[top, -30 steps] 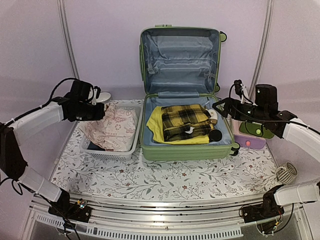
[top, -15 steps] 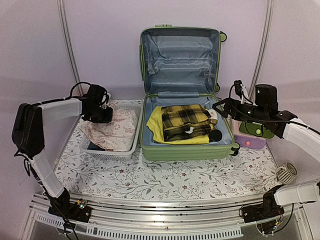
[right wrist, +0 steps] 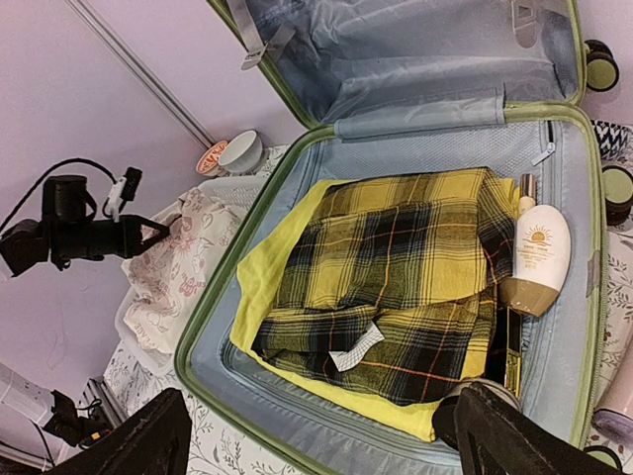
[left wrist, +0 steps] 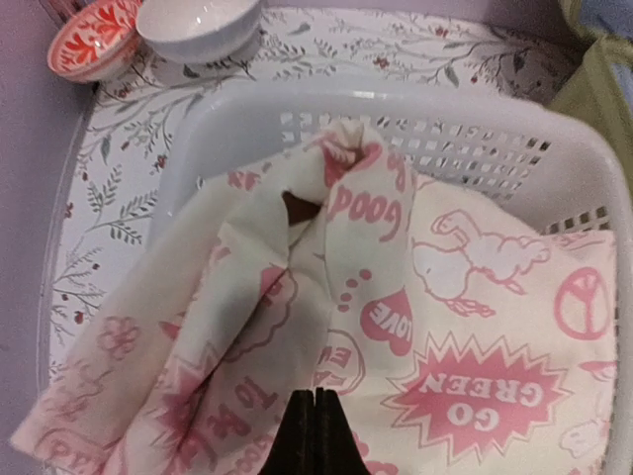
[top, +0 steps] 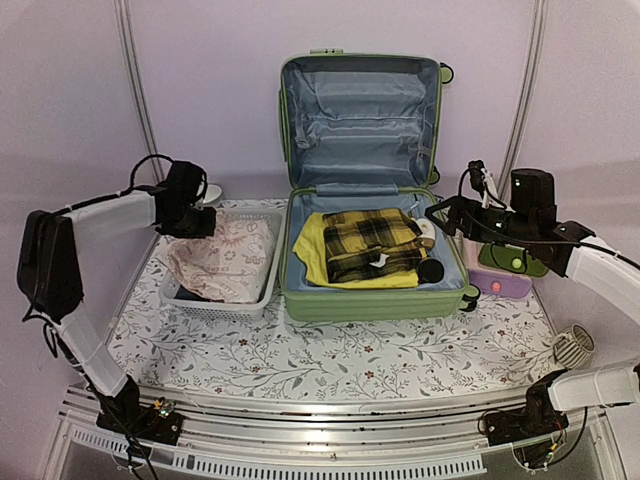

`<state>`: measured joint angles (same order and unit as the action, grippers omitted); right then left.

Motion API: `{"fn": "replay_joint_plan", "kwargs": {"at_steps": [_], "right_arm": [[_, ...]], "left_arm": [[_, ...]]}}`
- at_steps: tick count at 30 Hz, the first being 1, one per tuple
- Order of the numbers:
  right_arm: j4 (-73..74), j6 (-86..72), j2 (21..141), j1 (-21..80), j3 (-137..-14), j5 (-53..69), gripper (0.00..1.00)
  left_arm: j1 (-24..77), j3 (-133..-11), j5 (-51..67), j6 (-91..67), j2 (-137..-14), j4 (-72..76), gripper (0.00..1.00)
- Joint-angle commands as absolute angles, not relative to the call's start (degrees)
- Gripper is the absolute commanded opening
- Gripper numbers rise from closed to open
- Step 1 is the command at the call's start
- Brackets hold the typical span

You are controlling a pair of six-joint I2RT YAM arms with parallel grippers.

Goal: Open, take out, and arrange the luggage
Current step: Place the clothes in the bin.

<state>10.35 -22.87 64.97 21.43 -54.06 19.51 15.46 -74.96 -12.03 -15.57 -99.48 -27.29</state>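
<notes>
The light-green luggage lies open on the table with its lid upright against the wall. Inside lie a yellow-black plaid shirt on a yellow cloth, a sunscreen bottle and a black round item. My left gripper is shut and empty just above a pink-printed cloth in the white basket. My right gripper is open and hovers over the luggage's right side.
The white perforated basket stands left of the luggage. A white-green-purple box stands to its right. Two small bowls sit behind the basket. A small round white object lies near the right front edge.
My left arm swung in over the basket, then drew back a little, its gripper staying shut. The right arm and the luggage contents have not moved.
</notes>
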Motion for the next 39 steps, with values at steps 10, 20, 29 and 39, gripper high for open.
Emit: {"fn": "replay_joint_plan", "kwargs": {"at_steps": [10,20,29,39], "right_arm": [[10.6,-22.6,63.7,21.8,-55.0,19.1,0.94],[10.2,-22.8,64.4,21.8,-55.4,20.3,0.94],[10.5,-22.6,64.4,21.9,-56.4,20.3,0.94],[10.2,-22.6,64.8,21.8,-56.2,20.3,0.94]], "left_arm": [[14.4,-71.8,-16.2,-13.5,-88.2,-33.8,0.4],[7.3,-73.1,-11.3,-11.0,-91.3,-32.8,0.98],[6.6,-76.5,0.3,-11.5,-96.8,-37.8,0.81],[7.6,-69.9,3.7,-13.8,-89.3,-39.6,0.22]]}}
